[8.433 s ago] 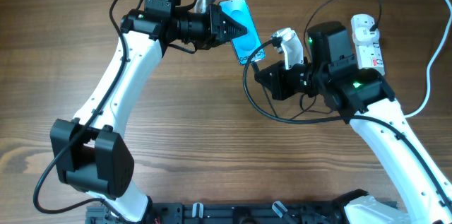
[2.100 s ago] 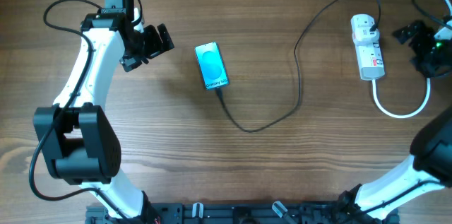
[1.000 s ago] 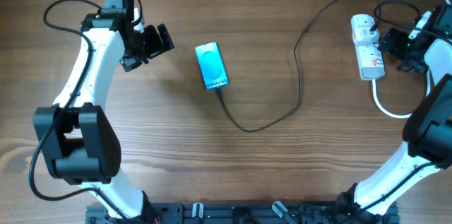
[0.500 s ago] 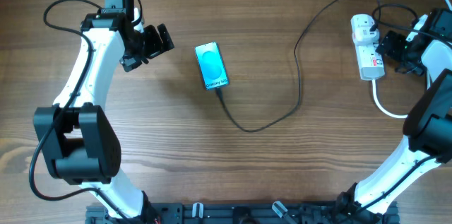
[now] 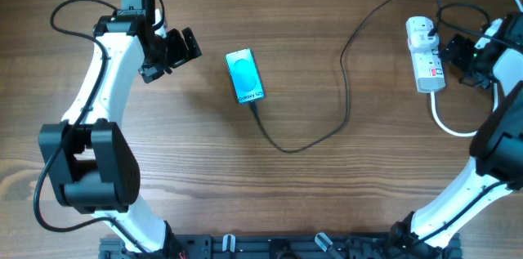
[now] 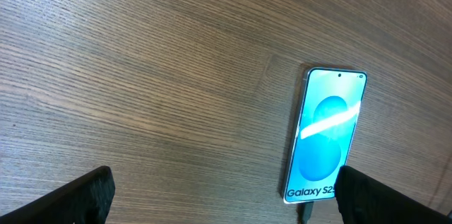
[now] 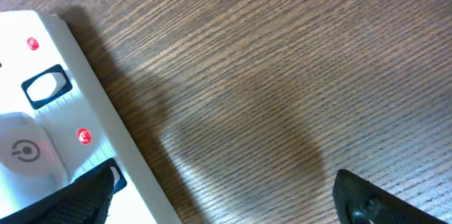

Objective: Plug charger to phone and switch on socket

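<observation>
The phone (image 5: pixel 245 77) lies flat on the wood, screen up, with "Galaxy S25" readable in the left wrist view (image 6: pixel 325 136). The black charger (image 5: pixel 343 87) has its plug in the phone's lower end (image 6: pixel 306 213) and loops right and up to the socket (image 5: pixel 425 55). My left gripper (image 5: pixel 185 48) hangs open to the left of the phone, holding nothing (image 6: pixel 226 203). My right gripper (image 5: pixel 449 52) is open at the socket's right side. In the right wrist view (image 7: pixel 226 199) its left finger (image 7: pixel 78 199) overlaps the socket's (image 7: pixel 49 121) edge, where two red lights glow.
A thick white cable (image 5: pixel 458 128) curves from the socket's lower end toward the table's right edge. The charger's slack lies in a wide loop (image 5: pixel 286 149) on the wood between the phone and the socket.
The right gripper came in from the right edge to the socket's side two seconds back and has barely shifted in the last second. The left arm, phone and cable have not moved in the last two seconds.
</observation>
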